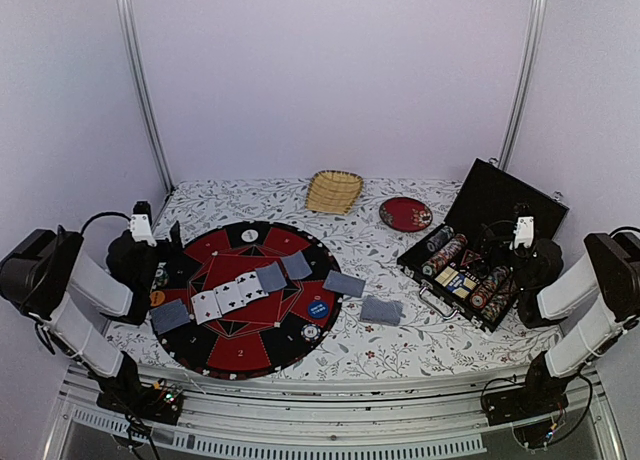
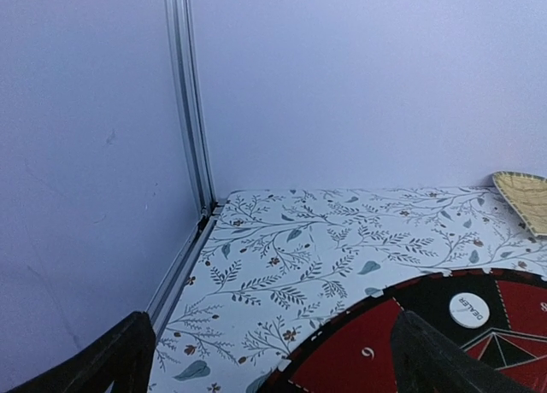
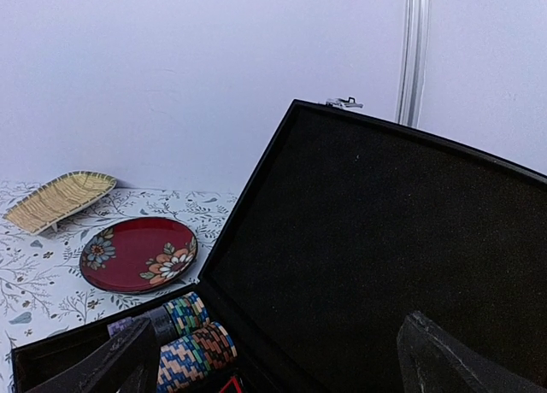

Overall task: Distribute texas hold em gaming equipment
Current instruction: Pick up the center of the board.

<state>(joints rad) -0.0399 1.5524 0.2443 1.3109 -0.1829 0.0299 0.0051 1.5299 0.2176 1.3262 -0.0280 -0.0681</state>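
Inside case, chips partly cut off; L gripper, R gripper both spread wide

Five face-down cards, four loose chips, one plate, one basket, one case, one mat.

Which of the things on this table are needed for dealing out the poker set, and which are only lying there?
For the job: face-up cards, face-down cards, dealer button, blue chip, chips in the case, poker mat.
Lying about: red plate, straw basket.
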